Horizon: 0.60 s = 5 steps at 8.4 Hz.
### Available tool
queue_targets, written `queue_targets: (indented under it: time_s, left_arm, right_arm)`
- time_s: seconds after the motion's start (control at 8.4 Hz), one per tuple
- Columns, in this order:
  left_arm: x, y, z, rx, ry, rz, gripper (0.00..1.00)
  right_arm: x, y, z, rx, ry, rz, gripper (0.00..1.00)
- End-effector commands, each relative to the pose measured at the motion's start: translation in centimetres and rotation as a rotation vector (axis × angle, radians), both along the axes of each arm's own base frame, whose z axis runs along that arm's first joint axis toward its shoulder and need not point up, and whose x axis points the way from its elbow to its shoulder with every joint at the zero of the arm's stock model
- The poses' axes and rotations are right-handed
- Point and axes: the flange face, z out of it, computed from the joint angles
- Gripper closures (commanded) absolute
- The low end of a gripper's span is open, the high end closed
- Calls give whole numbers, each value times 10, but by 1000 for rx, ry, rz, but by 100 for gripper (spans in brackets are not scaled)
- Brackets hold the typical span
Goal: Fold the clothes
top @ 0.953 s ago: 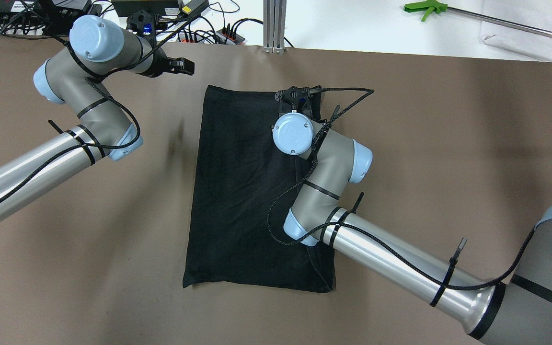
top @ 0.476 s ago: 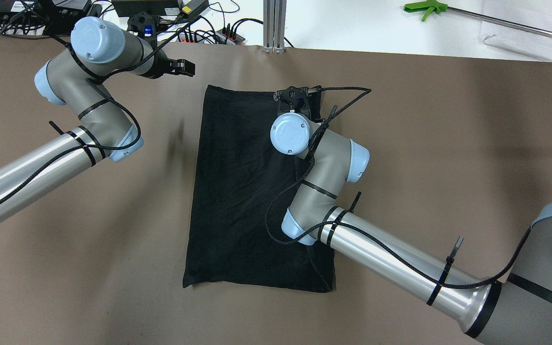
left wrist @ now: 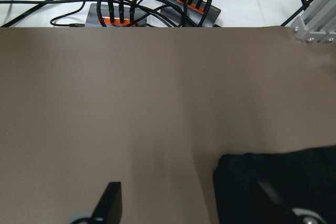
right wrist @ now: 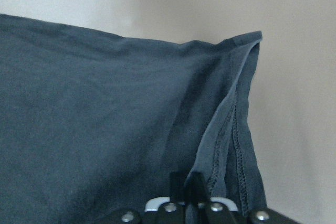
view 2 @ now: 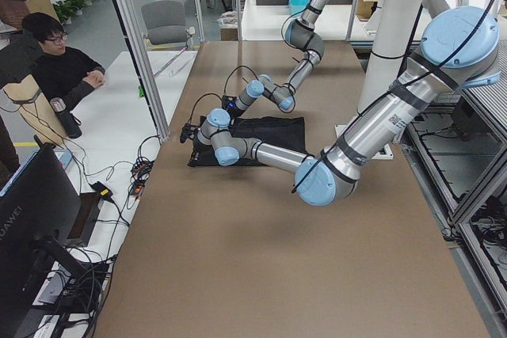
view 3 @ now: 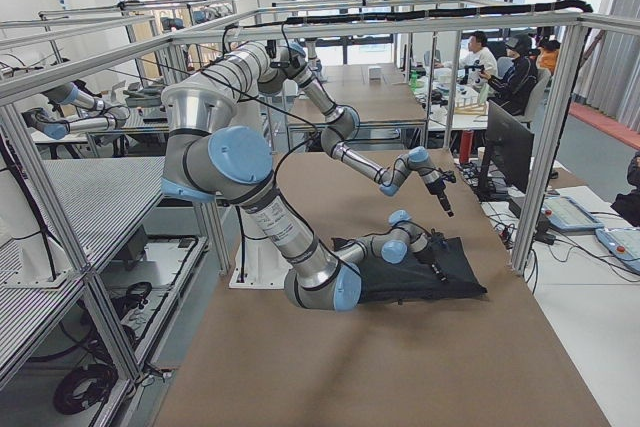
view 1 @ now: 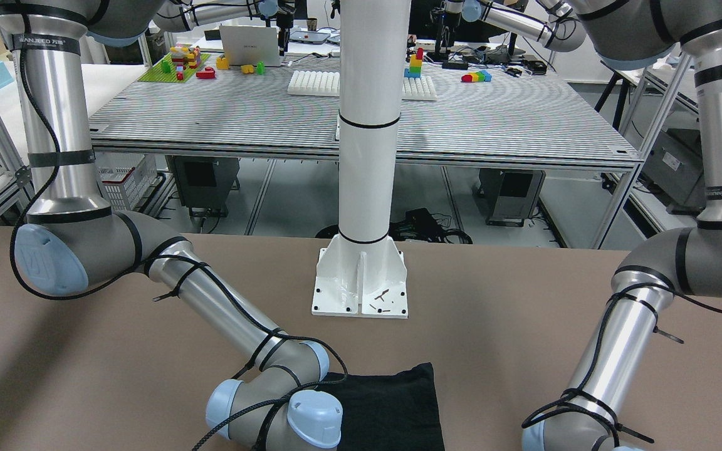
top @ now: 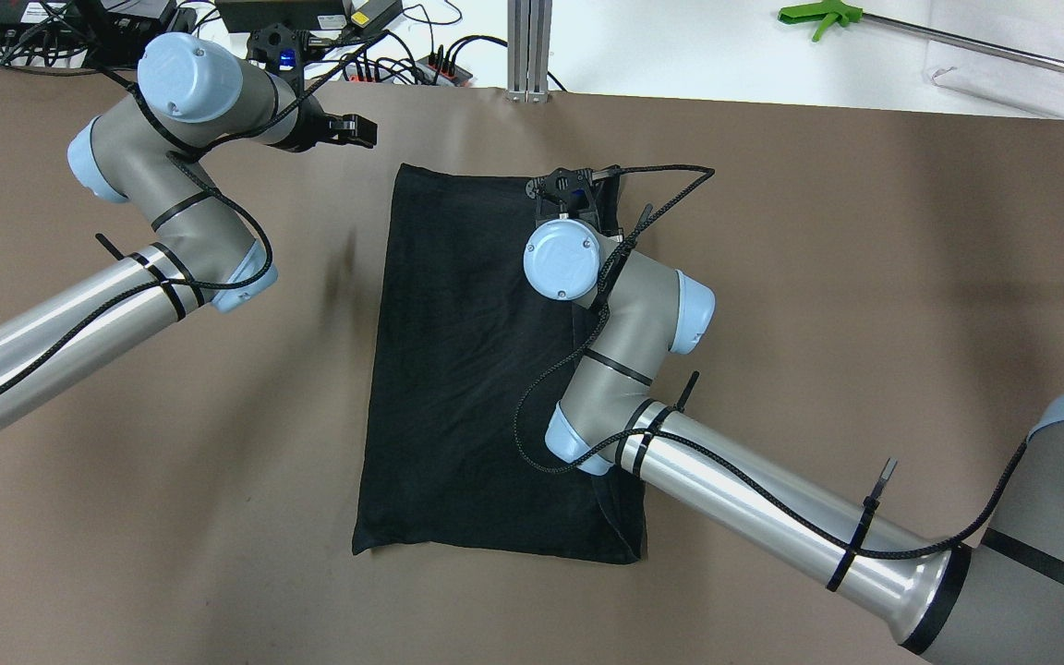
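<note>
Clothes [top: 458, 369] lie flat on the table [top: 218, 517]. The right gripper [right wrist: 189, 182] pinches their far hemmed corner, and the left gripper [left wrist: 189, 203] hovers spread beside them. Best lift slowly, keeping the edges aligned

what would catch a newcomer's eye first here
The black cloth lying flat in the middle of the brown table stands out most. The right gripper sits at its far right corner, jaws seemingly pinched on the hem, while the left gripper hangs open just off the far left corner.
</note>
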Motion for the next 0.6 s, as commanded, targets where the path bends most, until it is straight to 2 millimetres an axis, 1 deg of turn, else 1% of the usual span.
queue_targets:
  time_s: [0.0, 0.12, 0.24, 0.36, 0.48]
  left_arm:
    - [1, -1, -2, -5, 4, -3, 10]
    - [2, -2, -5, -6, 9, -5, 10]
    - [3, -1, -5, -6, 9, -4, 10]
    - [11, 2, -6, -6, 10, 5, 10]
    - [13, 4, -7, -14, 18, 2, 10]
  right_arm:
    - [29, 9, 26, 40, 32, -34, 100]
    - [46, 8, 43, 47, 51, -42, 100]
    - [50, 11, 56, 56, 57, -55, 100]
    - [51, 11, 57, 58, 49, -60, 100]
    - [54, 9, 57, 52, 43, -78, 100]
